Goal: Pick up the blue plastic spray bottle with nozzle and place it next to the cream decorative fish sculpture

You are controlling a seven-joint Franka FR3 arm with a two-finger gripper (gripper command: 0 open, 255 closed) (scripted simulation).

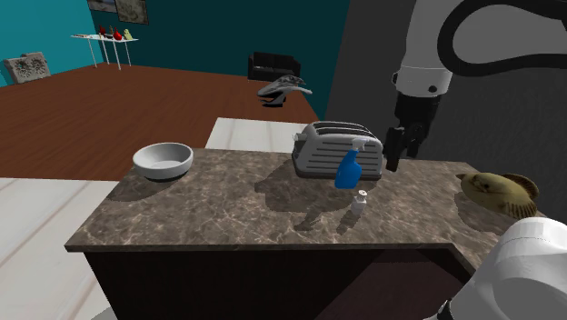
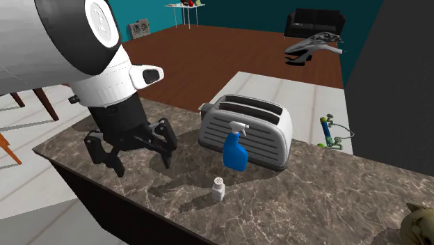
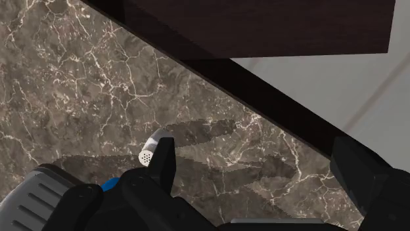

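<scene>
Entry: the end effector (image 2: 145,169) is hovering over the marbled brown worktop (image 2: 334,202). Its fingers (image 2: 115,161) are spread wide and are gripping nothing. In the second exterior view it is sitting left of centre, near the grey toaster (image 2: 254,129) but apart from it.

The blue spray bottle (image 2: 236,149), which has a white nozzle head, is standing upright on the worktop. It is just in front of the toaster's long side, at the middle of that frame, and is not touching the end effector.

A small white shaker (image 2: 219,186) is standing near the bottle, lower and slightly left of it in the frame. In the wrist view the shaker is showing just beside one fingertip, and a sliver of blue is peeking out next to the toaster's corner.

The tan fish sculpture (image 1: 498,191) is resting on the worktop at the right edge of the shoulder view, well apart from the bottle. A white bowl (image 1: 164,160) is sitting at the left of that frame.
</scene>
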